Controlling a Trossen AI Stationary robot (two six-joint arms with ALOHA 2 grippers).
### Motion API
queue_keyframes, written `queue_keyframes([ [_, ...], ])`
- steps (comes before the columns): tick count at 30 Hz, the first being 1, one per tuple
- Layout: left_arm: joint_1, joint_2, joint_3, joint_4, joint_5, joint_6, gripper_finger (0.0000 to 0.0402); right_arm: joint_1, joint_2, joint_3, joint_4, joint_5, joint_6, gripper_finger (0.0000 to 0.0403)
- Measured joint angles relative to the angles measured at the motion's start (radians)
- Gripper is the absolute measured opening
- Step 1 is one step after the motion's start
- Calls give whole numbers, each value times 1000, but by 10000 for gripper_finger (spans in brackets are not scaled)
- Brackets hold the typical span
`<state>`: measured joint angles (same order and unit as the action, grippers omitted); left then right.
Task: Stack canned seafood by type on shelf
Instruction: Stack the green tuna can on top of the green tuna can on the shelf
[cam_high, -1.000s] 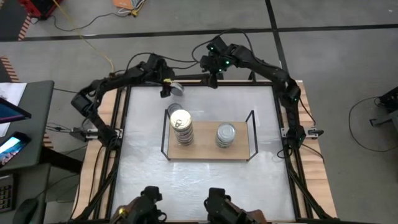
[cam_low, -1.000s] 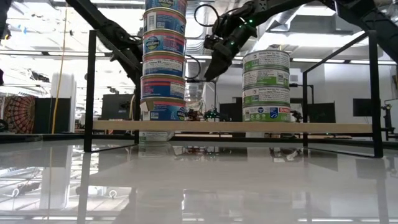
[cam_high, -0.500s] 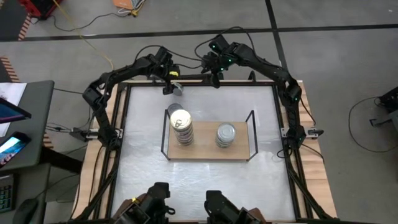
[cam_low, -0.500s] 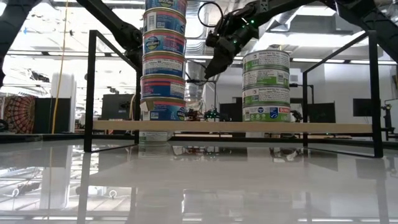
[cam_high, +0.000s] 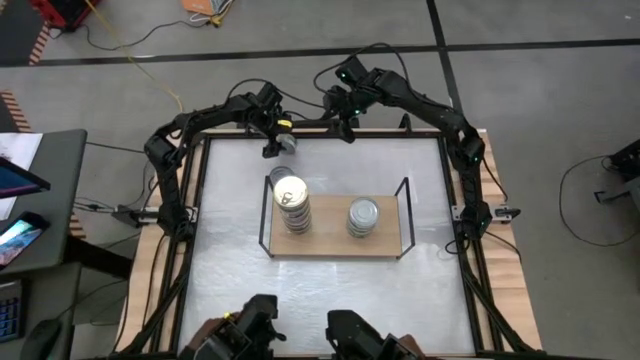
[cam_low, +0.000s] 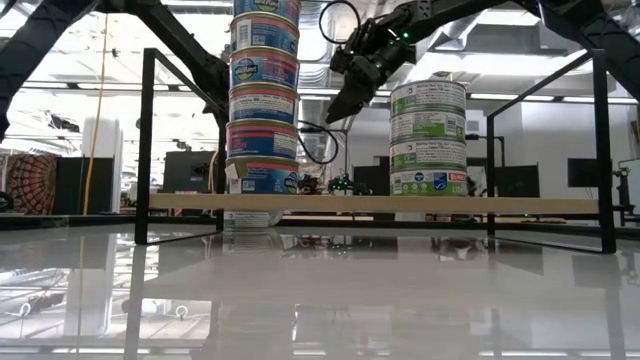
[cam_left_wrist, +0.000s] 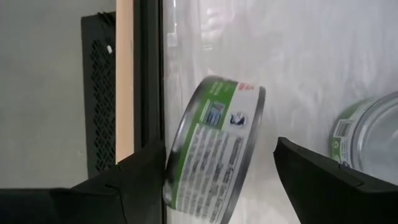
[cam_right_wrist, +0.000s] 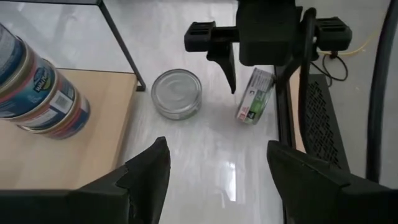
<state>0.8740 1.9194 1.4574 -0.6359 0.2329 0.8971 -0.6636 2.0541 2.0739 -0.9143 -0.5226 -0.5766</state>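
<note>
Closing the left claw on the tilted green tin (cam_left_wrist: 214, 152) suits this step. High view: left claw (cam_high: 277, 140) at 11 o'clock of the shelf (cam_high: 335, 240). Left wrist view: tin between its fingers, not yet gripped. Right wrist view: right claw (cam_right_wrist: 217, 180) open, empty; loose tin (cam_right_wrist: 176, 93) on desk (cam_right_wrist: 205, 162).

Bright, even overhead light; mirror glare on the white tabletop (cam_low: 320, 290); blurred left-wrist close-up.
</note>
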Motion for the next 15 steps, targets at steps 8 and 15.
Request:
queue_keyframes([
  [8, -6, -1, -9, -2, 41, 53, 198, 6, 0, 0, -15, -4, 26, 290],
  [15, -11, -4, -20, -26, 34, 79, 132, 16, 0, 0, -48, -4, 27, 290],
])
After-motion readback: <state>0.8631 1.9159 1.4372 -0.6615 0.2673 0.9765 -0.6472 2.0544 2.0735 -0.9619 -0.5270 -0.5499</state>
